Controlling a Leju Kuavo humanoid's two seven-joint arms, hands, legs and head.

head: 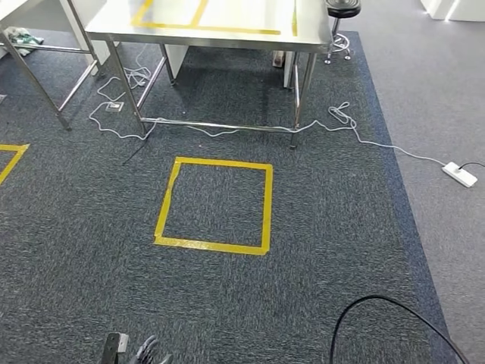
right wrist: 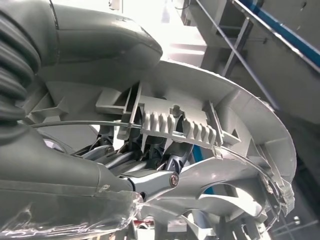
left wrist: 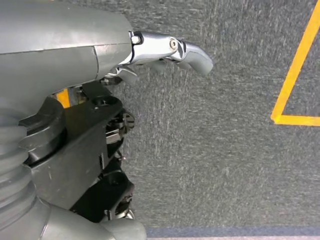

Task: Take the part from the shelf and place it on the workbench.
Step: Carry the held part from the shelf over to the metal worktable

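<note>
The right hand [right wrist: 151, 165] grips the part [right wrist: 226, 150], a pale grey moulded plastic piece with ribs and a curved rim; the fingers [right wrist: 158, 182] wrap its underside and the thumb lies over its top. The left hand [left wrist: 113, 125] holds nothing, thumb straight out and dark fingers loosely curled, hanging over the grey carpet [head: 320, 258]. Ahead stands the steel workbench [head: 114, 26], yellow tape marked on its top. A yellow tape square [head: 171, 189] lies on the carpet before the workbench's front edge, white cables [head: 377, 142] trailing under it.
</note>
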